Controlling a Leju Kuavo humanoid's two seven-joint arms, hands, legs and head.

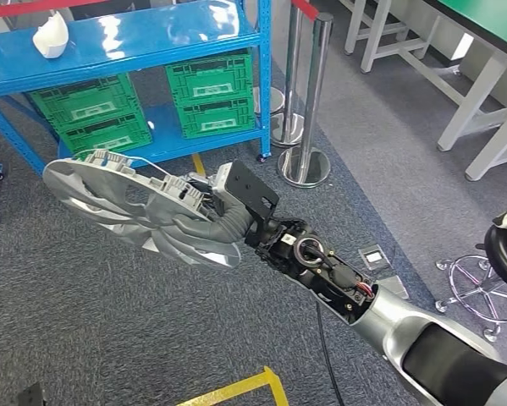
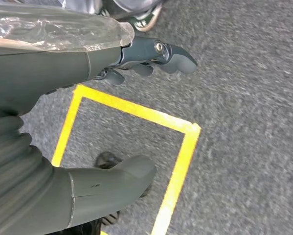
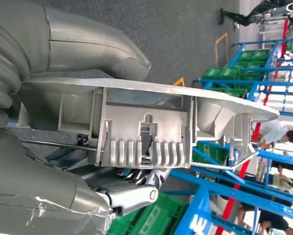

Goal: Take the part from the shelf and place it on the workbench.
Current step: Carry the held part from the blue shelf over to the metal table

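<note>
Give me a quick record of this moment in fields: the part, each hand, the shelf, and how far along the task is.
part: grey round fan-like part, held out over the carpet
right hand: right hand grips the part at its rim
left hand: left hand holds nothing, fingers apart, above yellow floor tape
shelf: blue shelf behind, with green crates
task stage: part is off the shelf, not yet on a workbench

Right arm stretched out, left hand hanging loose

The silver right arm reaches forward and to the left, and the right hand grips the grey part by its rim. The left hand points down with fingers apart, holding nothing.
</note>
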